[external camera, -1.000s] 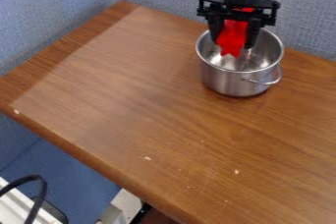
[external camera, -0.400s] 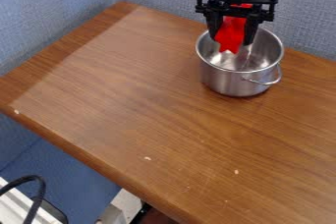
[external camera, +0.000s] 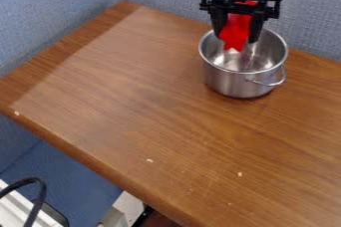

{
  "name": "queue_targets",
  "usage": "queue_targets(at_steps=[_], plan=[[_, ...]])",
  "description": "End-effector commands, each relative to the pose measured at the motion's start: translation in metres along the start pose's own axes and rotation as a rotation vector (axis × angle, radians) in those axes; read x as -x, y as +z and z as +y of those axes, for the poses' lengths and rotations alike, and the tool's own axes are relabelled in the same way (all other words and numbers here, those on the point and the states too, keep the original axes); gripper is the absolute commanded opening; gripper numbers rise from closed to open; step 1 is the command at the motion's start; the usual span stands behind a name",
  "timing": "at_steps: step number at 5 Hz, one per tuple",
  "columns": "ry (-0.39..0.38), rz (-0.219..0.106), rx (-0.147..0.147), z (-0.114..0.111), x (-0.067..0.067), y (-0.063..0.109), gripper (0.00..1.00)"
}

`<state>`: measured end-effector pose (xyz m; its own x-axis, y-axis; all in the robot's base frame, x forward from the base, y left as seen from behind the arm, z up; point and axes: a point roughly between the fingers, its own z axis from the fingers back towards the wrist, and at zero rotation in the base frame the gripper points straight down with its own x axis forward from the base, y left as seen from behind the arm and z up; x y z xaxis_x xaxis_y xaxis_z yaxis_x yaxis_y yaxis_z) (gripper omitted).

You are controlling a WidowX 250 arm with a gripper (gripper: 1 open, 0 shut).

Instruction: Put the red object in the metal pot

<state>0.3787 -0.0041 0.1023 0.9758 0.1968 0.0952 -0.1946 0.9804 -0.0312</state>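
The metal pot stands on the wooden table near its far right side, shiny and round with a small handle toward the right. Straight above it my gripper points down and is shut on the red object, which hangs upright from the black fingers. The object's lower end reaches down past the pot's far rim into the opening; whether it touches the bottom I cannot tell.
The wooden table stretches left and forward of the pot. A blue textured wall runs behind it. Black cables lie below the table's front left edge.
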Motion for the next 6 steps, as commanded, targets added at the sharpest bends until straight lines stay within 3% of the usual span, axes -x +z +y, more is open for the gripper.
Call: queue_targets(at_steps=[1, 4, 6], plan=[[0.007, -0.064, 0.019, 0.003, -0.009, 0.021, 0.00], [-0.019, -0.071, 0.018, 0.005, -0.012, 0.018, 0.00], [-0.048, -0.060, -0.022, 0.003, -0.014, 0.004, 0.00]])
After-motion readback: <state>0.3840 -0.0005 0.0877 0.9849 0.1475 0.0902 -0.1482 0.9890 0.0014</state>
